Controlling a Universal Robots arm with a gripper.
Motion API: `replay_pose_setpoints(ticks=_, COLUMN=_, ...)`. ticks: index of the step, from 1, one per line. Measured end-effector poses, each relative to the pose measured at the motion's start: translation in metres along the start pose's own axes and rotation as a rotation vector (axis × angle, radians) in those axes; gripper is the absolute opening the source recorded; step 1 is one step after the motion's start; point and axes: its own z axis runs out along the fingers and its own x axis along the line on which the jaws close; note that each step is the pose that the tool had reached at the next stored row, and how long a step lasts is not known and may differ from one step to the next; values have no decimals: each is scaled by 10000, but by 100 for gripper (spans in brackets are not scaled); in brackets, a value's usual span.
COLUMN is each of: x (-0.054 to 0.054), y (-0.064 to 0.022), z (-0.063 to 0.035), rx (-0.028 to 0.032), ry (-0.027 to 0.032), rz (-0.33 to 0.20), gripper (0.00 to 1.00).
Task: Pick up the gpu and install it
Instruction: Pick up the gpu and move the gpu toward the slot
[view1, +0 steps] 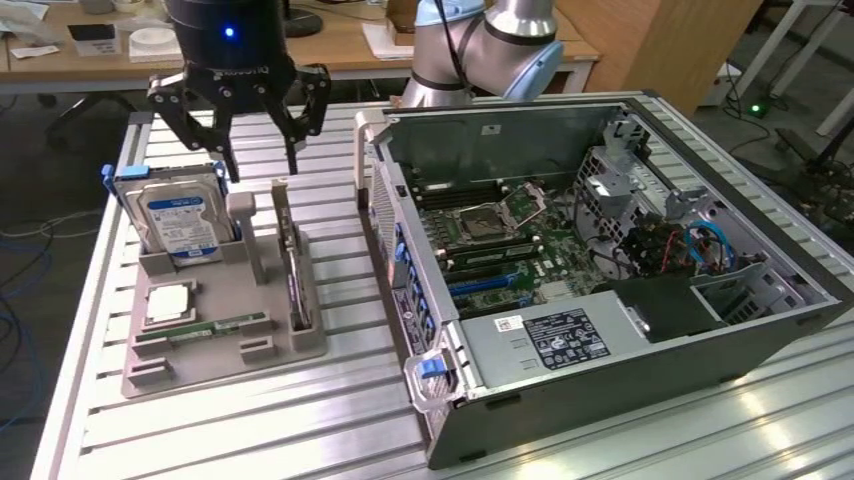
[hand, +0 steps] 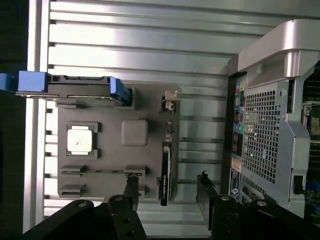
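Note:
The gpu (view1: 286, 250) stands on edge in a slot of the grey holder tray (view1: 200, 365), a thin dark card with a silver bracket at its far end. My gripper (view1: 262, 158) hangs open well above the tray's right side, over the card and not touching it. From the wrist camera the gpu (hand: 167, 150) appears edge-on, running between the two black fingertips (hand: 132, 178), with my gripper (hand: 167, 176) open around its line. At the exterior view's right lies the open computer case (view1: 641, 350), its motherboard (view1: 507, 240) exposed.
The tray also holds an upright silver hard drive (view1: 180, 225) with a blue label, a processor chip (view1: 167, 300) and a narrow green memory stick (view1: 214, 328). The case's rear wall (hand: 270, 125) stands close beside the tray. Everything rests on a slatted aluminium table (view1: 267, 430).

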Motion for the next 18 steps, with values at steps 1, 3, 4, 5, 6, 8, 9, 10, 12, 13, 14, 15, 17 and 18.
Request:
replay_pose_setpoints(ticks=1, x=1, y=-7, z=17, rx=0, ry=1, rz=0, gripper=59)
replay_pose_setpoints(ticks=3, x=2, y=-15, z=53, rx=1, ry=0, rz=2, gripper=59)
replay_pose_setpoints(ticks=4, x=3, y=-18, z=71, rx=1, ry=0, rz=1, gripper=59)
replay_pose_setpoints(ticks=5, x=3, y=-21, z=90, rx=0, ry=0, rz=1, gripper=59)
replay_pose_setpoints(ticks=6, x=3, y=-25, z=108, rx=1, ry=0, rz=0, gripper=59)
replay_pose_setpoints(ticks=8, x=4, y=-31, z=142, rx=1, ry=0, rz=1, gripper=59)
replay_pose_setpoints(ticks=9, x=5, y=-33, z=158, rx=1, ry=1, rz=1, gripper=59)
replay_pose_setpoints(ticks=10, x=5, y=-36, z=174, rx=1, ry=1, rz=0, gripper=59)
replay_pose_setpoints(ticks=12, x=6, y=-52, z=211, rx=1, ry=1, rz=0, gripper=59)
replay_pose_setpoints(ticks=13, x=7, y=-65, z=229, rx=1, ry=0, rz=0, gripper=59)
replay_pose_setpoints(ticks=14, x=8, y=-73, z=246, rx=0, ry=0, rz=0, gripper=59)
replay_pose_setpoints(ticks=15, x=9, y=-76, z=262, rx=1, ry=1, rz=1, gripper=60)
replay_pose_setpoints(ticks=17, x=10, y=-80, z=286, rx=0, ry=0, rz=2, gripper=60)
replay_pose_setpoints(ticks=18, x=10, y=-83, z=300, rx=0, ry=1, rz=1, gripper=66)
